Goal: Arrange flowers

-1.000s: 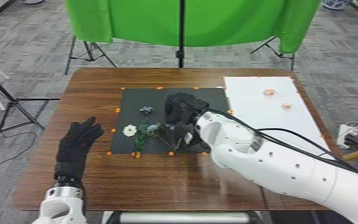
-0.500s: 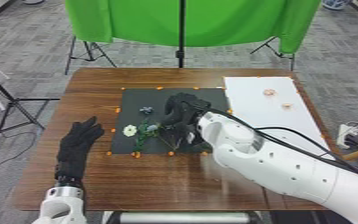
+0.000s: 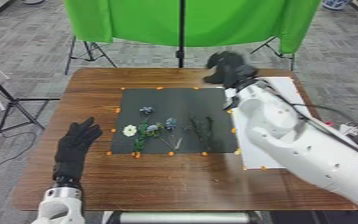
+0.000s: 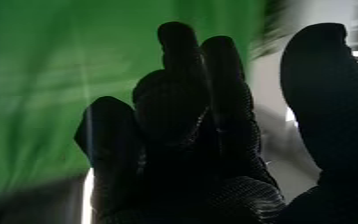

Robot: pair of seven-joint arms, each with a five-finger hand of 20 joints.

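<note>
Head view: nearest, the left hand [image 3: 78,142] is held above the brown table [image 3: 158,185], fingers straight and holding nothing. Beyond its wrist, the black mat [image 3: 180,102] carries the task's pieces: a white flower [image 3: 129,130] at the left, blue flowers [image 3: 170,122] beside it, dark stems [image 3: 208,131] further right. Laying out the bunch looks partly done; I judge the right hand is between placements. Its arm [image 3: 291,145] crosses the white sheet [image 3: 260,159], hiding much of it, but earlier I saw two small pinkish round pieces on it. Farther off, the right hand [image 3: 233,70] is over the far edge, fingers and thumb apart, nothing gripped. Next it likely needs to come back low, clear of the loose stems, with the green cloth [image 3: 246,25] hanging behind
</note>
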